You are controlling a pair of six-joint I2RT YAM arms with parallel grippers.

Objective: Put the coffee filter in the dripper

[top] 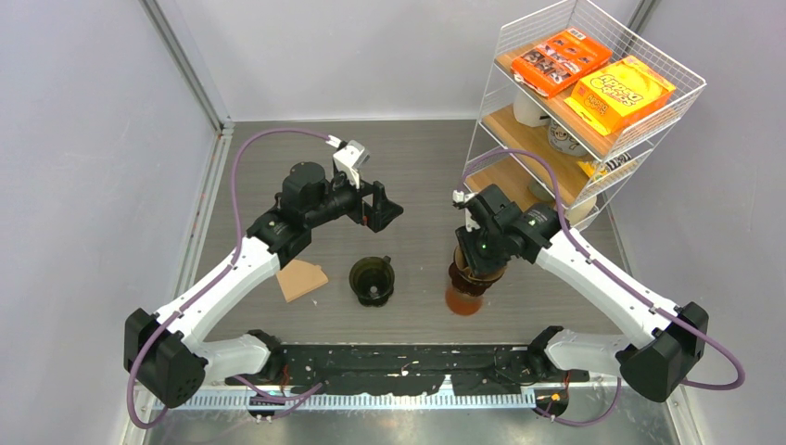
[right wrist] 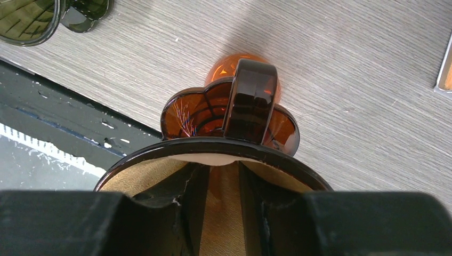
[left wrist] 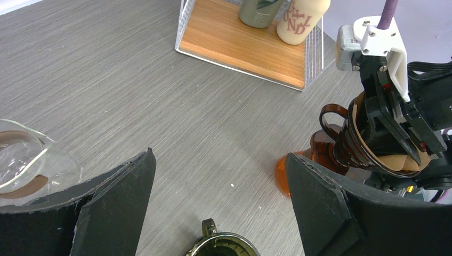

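- on the cream bottle (left wrist: 306,18) you can read dark red letters "ond", under a line partly cut off
- the yellow box (top: 619,93) has red lettering too blurred for you to read
- the orange box (top: 561,60) has print too small to read

top: overhead, whole table (top: 417,167) | wrists: close, angled down | shared: amber dripper (right wrist: 250,96)

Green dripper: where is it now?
Top view: the green dripper stands mid-table near the arm bases, between the flat brown paper on its left and the amber dripper on its right.
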